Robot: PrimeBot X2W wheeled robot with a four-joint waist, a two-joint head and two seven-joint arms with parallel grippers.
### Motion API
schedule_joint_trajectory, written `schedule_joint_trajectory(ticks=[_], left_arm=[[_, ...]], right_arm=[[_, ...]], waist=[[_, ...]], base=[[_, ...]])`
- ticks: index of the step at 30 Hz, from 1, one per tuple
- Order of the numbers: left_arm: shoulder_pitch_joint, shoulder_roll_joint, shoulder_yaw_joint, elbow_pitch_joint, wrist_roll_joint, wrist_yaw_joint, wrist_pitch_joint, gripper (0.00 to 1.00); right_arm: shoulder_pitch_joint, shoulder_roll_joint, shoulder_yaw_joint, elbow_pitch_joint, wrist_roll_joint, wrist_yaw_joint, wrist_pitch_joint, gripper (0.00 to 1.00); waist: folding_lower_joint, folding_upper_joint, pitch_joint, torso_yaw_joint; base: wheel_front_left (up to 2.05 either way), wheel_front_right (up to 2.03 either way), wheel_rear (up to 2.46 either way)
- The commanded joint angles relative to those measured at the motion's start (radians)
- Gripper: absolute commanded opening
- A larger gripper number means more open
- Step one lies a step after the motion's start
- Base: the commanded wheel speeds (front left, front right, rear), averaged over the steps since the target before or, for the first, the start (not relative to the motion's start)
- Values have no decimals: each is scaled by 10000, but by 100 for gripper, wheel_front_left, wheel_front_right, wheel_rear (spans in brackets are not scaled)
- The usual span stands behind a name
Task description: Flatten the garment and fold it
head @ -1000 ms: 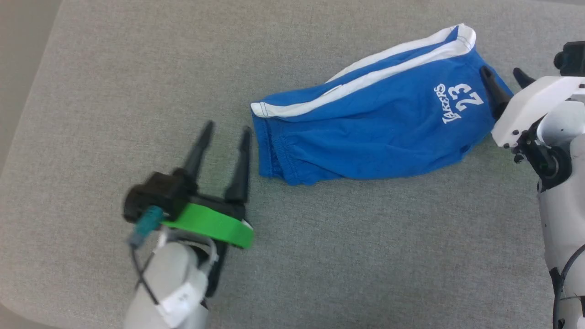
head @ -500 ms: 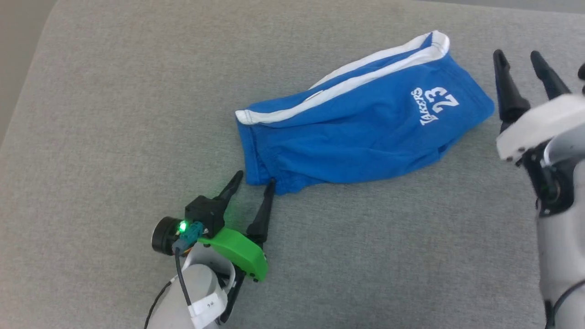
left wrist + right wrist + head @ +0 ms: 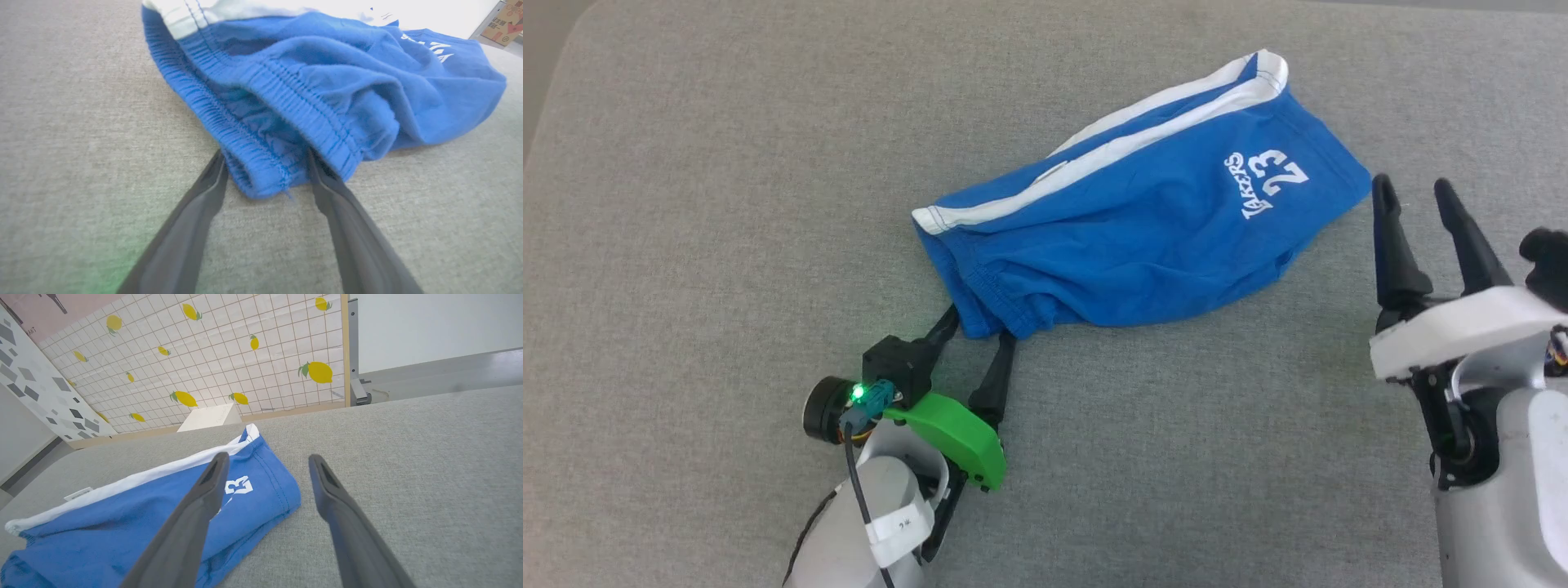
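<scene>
The shorts [image 3: 1143,237] lie bunched on the grey cushion [image 3: 727,204]. Your left gripper [image 3: 978,327], wide open, straddles their waistband corner. The right gripper [image 3: 1410,184], open and empty, hovers beside their printed hem. Closing now probably pinches several layers, dragging the whole bundle.

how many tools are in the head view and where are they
2. The left tool is at lower left, open, its fingers straddling the waistband corner of the blue shorts. The right tool is at right, open, beside the shorts' hem end.
</scene>
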Motion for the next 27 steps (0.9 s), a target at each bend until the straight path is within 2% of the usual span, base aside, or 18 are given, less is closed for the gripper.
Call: schedule_joint_trajectory(ticks=[1, 11, 16, 27], left_arm=[[-32, 6, -50, 137, -39, -54, 39, 0], [39, 70, -38, 224, -52, -105, 39, 0], [-71, 23, -135, 214, -83, -125, 39, 0], [-339, -65, -364, 180, -195, -158, 39, 0]], right_arm=[[176, 29, -23, -30, 35, -13, -58, 100], [-197, 64, -426, 1015, -766, -13, 487, 100], [-1181, 66, -594, 2140, -1176, -13, 1301, 100], [-3049, 67, -927, 4189, -2175, -13, 3822, 100]], waist=[[0, 0, -31, -28], [0, 0, -131, 64], [0, 0, 1, 245], [0, 0, 354, 576]], base=[[0, 0, 0], [0, 0, 0], [0, 0, 0], [0, 0, 0]])
